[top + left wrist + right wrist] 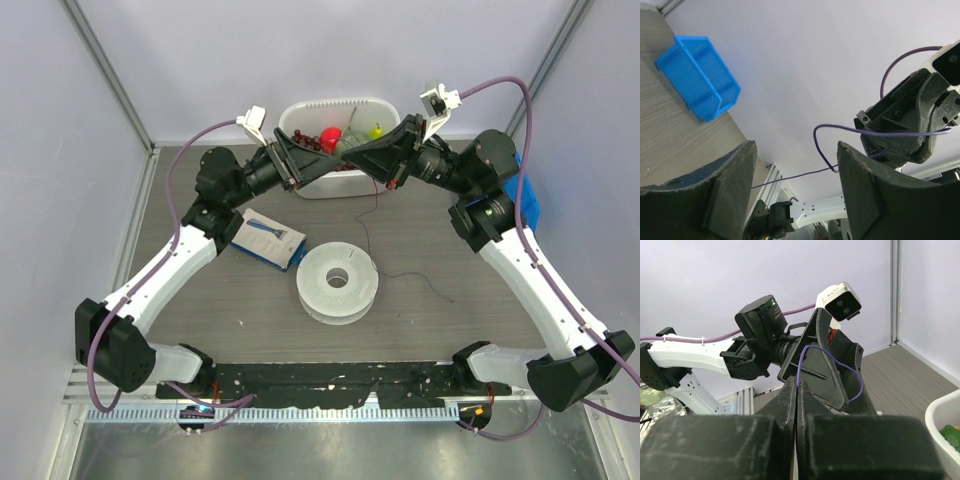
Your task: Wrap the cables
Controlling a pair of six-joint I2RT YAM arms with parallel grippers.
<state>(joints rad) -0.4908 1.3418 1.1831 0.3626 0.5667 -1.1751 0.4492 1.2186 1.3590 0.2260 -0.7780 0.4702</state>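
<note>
Cable loops up from the closed right fingers, pinched between them. Left fingers gape wide, holding nothing.

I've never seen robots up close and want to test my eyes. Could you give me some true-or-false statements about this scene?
1. The spool lies flat on the table. True.
2. The right gripper is open. False: it is shut on the cable.
3. The left gripper is open. True.
4. The blue bin stands beside the left arm. False: it stands at the table's right edge.
5. The basket is empty. False: colourful things lie in it.
</note>
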